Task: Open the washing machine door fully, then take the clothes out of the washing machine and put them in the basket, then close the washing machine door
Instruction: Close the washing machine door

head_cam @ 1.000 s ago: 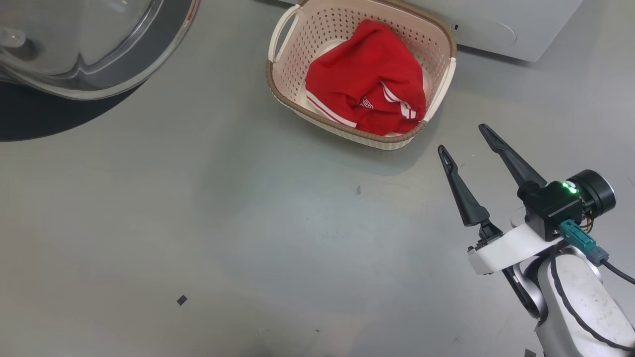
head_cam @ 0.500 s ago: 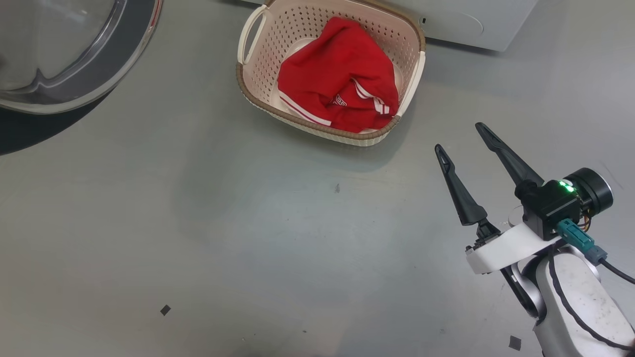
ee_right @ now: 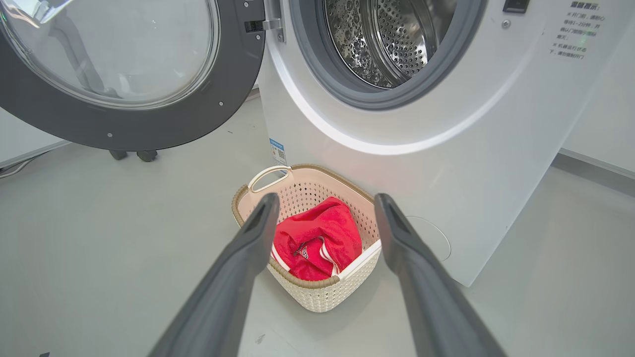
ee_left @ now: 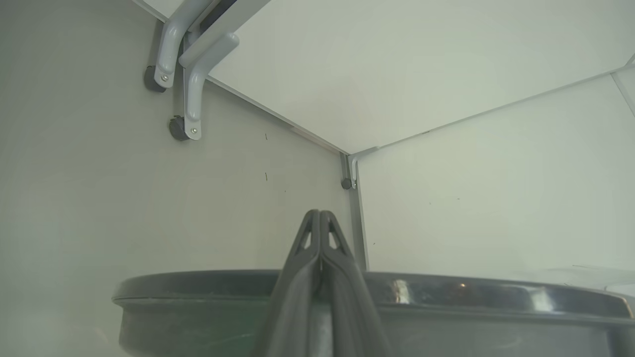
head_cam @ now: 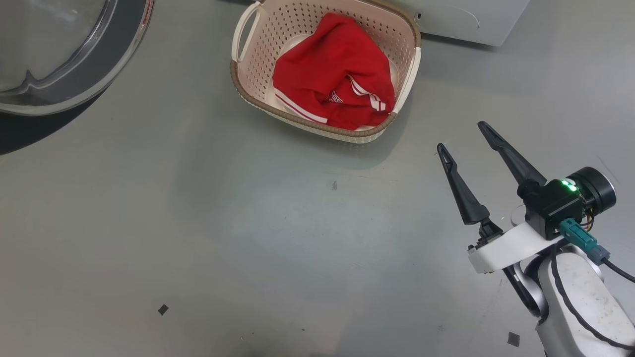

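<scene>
The clothes (head_cam: 332,79), a red garment with white stripes, lie bunched in the cream basket (head_cam: 307,126) on the floor in front of the washing machine (head_cam: 461,22). My right gripper (head_cam: 462,136) hovers open and empty to the basket's right, a little nearer to me. In the right wrist view the right gripper (ee_right: 326,198) points at the basket (ee_right: 317,297) and the clothes (ee_right: 317,238). Behind them the washing machine (ee_right: 496,148) shows its steel drum (ee_right: 392,39), and the washing machine door (ee_right: 149,124) hangs swung wide to the left. My left gripper (ee_left: 317,214) is shut, its fingers lying across the door's black rim (ee_left: 446,292).
The glass bowl of the door (head_cam: 74,74) bulges into the head view's top left. Grey floor spreads between door and basket, with small dark scraps (head_cam: 162,309) on it. Grey wheeled legs (ee_left: 188,84) stand by white wall panels beyond the door. Two casters (ee_right: 134,154) sit under the door.
The head camera has shifted, so the basket and door sit further left in the picture. The right gripper stays open in the same spot of the view. The clothes lie unchanged.
</scene>
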